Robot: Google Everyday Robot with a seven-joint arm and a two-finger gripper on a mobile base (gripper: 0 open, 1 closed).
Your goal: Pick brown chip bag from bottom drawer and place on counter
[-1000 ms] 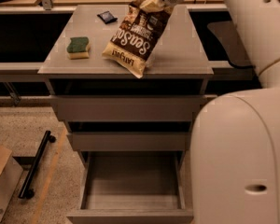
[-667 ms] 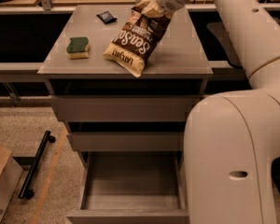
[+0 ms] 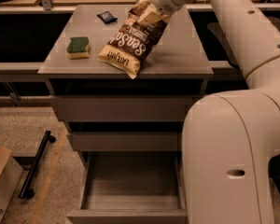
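gripper, 12 o'clock, releases brown chip bag | bag corner reaches counter edge, 6 o'clock | bottom drawer open

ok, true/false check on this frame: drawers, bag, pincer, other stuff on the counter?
The bottom drawer is open. True.
The brown chip bag lies in that drawer. False: it rests on the counter.
The pincer is down at the drawer. False: it is at the bag's upper end, over the counter.
A green sponge sits on the counter. True.
The black packet is on the floor. False: it is on the counter's far side.
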